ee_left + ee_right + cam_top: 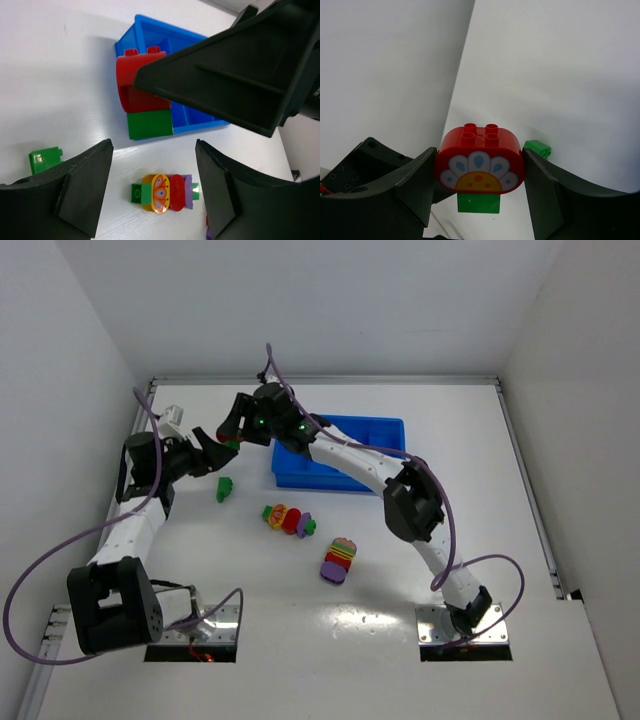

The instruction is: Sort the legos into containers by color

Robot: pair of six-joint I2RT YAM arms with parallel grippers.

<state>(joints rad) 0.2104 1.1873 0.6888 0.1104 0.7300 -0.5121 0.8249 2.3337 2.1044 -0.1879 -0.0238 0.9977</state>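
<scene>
My right gripper (479, 156) is shut on a two-lego stack: a red rounded brick (479, 167) with a flower print and a green brick (478, 203) stuck under it. The stack hangs above the table left of the blue tray (385, 429). In the left wrist view the same stack (142, 97) hangs just beyond my left gripper (153, 150), which is open and empty. On the table lie a single green lego (224, 488), a green-yellow-red-purple clump (288, 520) and a striped purple-topped clump (339, 560).
The right arm (350, 465) stretches over the tray and hides most of its compartments. White walls stand close at the left and back. The right gripper's big black finger (235, 65) fills the upper right of the left wrist view.
</scene>
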